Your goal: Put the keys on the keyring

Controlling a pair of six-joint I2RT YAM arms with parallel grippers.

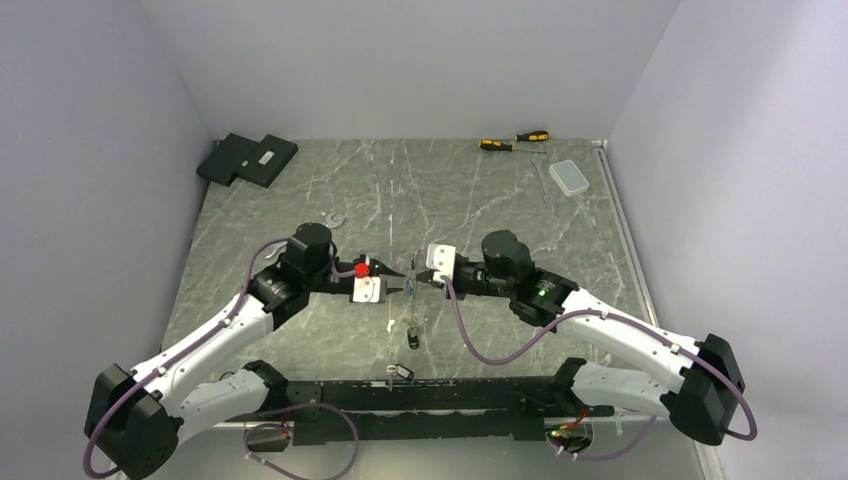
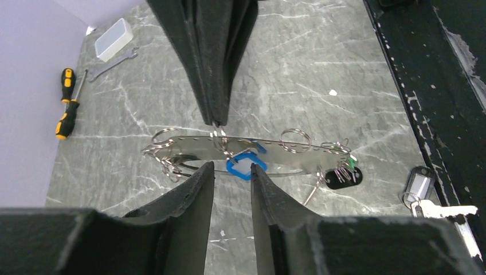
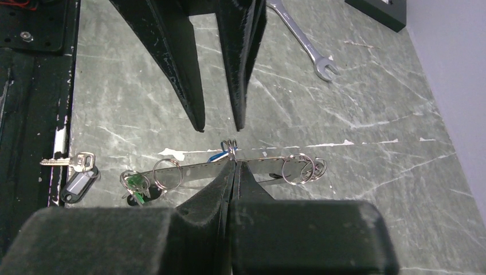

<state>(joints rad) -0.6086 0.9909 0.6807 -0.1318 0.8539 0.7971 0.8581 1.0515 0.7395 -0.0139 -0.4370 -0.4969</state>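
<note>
The keyring [image 2: 298, 156] is a long silvery strip-like loop carrying several split rings, held level above the table. My right gripper [image 3: 232, 163] is shut on a small ring at its middle and comes down from the top of the left wrist view [image 2: 216, 120]. A blue key [image 2: 245, 165] hangs at the middle. A green key [image 2: 351, 160] hangs at one end beside a black tag [image 2: 343, 177]. My left gripper [image 2: 232, 168] is open, its tips on either side of the blue key head without pinching it. From above, both grippers meet tip to tip [image 1: 410, 285].
A spare silver key with a clear tag [image 2: 421, 192] lies by the black rail [image 1: 420, 400]. Yellow-and-black screwdrivers [image 1: 515, 140], a clear plastic box [image 1: 570, 177] and a wrench [image 1: 543, 180] sit at the back right. Black boxes [image 1: 247, 160] sit back left, another wrench [image 3: 306, 48] nearby.
</note>
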